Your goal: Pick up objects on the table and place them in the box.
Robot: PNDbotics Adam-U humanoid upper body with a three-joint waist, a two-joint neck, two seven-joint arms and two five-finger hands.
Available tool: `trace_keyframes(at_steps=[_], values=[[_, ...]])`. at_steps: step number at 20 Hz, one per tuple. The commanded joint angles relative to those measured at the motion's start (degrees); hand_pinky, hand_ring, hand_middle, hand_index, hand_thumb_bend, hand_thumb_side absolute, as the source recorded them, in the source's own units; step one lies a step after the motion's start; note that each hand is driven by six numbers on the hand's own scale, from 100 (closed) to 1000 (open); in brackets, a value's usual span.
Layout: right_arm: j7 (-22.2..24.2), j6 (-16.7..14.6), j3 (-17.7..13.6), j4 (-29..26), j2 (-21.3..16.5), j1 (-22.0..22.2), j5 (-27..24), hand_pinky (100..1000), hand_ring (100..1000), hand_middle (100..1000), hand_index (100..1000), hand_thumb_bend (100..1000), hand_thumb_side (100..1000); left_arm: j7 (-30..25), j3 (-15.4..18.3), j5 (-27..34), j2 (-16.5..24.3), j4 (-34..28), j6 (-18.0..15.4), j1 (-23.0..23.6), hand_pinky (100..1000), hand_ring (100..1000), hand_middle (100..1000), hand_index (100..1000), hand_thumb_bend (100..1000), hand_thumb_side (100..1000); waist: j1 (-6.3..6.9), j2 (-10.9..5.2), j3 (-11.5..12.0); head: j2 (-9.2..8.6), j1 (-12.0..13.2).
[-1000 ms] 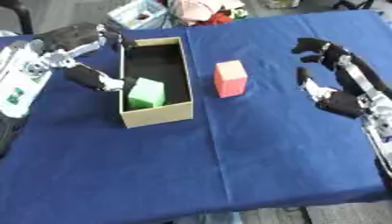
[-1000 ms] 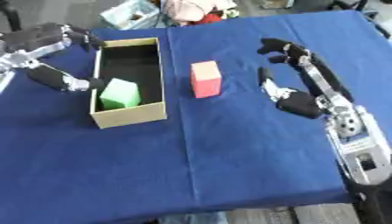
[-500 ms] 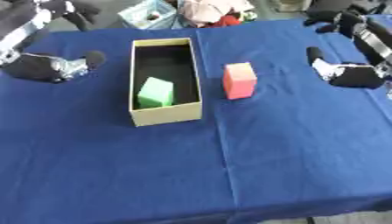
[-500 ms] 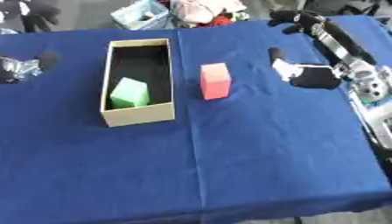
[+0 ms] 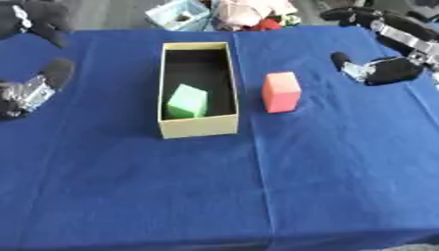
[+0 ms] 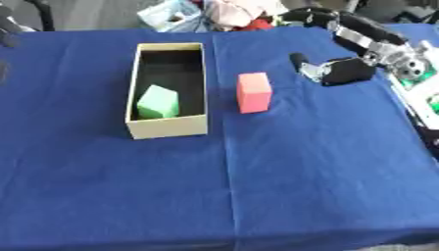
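Box, tan card, long and narrow, open on top, dark inside, near the middle of the table, a bit toward 11 o'clock. Green block down inside, at the 6 o'clock end, tipped on a slant. Red block upright on the cloth just beside the box at 3 o'clock, not touching. Blue cloth over the whole table, flat, with a few soft folds. Heap of pale and red stuff plus a light blue basket past the far edge at 12 o'clock. No writing to read. Right robot hand at 2 o'clock, spread wide, holding nothing, near the red block but apart. Left robot hand at 9 o'clock, spread too, holding nothing.
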Motion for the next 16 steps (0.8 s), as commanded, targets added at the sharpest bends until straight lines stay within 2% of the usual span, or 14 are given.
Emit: trace_keyframes(at_steps=[1, 7, 10, 12, 14, 16], values=[[2.6, -2.8, -0.3, 3.7, -1.6, -2.5, 4.7, 959, 1000, 968, 1000, 128, 634, 0.6, 1.5, 0.8, -0.6, -1.1, 0.0, 0.5, 734, 632, 676, 883, 317, 757, 0.0, -0.81, 0.4, 0.31, -0.4], [2.6, -5.8, -1.0, 12.8, 0.7, -5.3, 9.4, 960, 1000, 965, 1000, 125, 666, 0.8, 2.0, 1.3, -2.2, -1.1, 0.0, 1.9, 731, 628, 672, 880, 289, 772, -0.01, -0.83, 1.6, 0.31, -1.0], [2.2, -7.0, -1.2, 16.3, 1.9, -6.4, 11.7, 960, 1000, 966, 1000, 164, 715, 0.6, 2.0, 1.4, -2.8, -1.1, 0.2, 2.4, 730, 626, 671, 880, 277, 778, -0.03, -0.81, 2.0, 0.31, -1.2], [1.7, -7.9, -1.3, 17.8, 2.5, -7.1, 13.8, 963, 1000, 978, 1000, 225, 765, 0.6, 2.0, 1.5, -3.1, -1.1, 0.4, 2.7, 730, 626, 669, 880, 265, 786, -0.03, -0.78, 2.3, 0.31, -1.3], [1.6, -8.9, -1.1, 18.5, 2.9, -7.7, 17.2, 966, 1000, 996, 1000, 296, 832, 0.4, 2.0, 1.4, -3.2, -1.1, 0.5, 3.0, 730, 626, 669, 880, 260, 789, -0.04, -0.73, 2.6, 0.31, -1.3], [1.5, -9.8, -1.0, 18.9, 3.3, -8.2, 20.6, 967, 1000, 1000, 1000, 321, 860, 0.3, 2.0, 1.3, -3.4, -1.1, 0.6, 3.2, 730, 625, 669, 880, 256, 791, -0.08, -0.68, 2.7, 0.31, -1.5]])
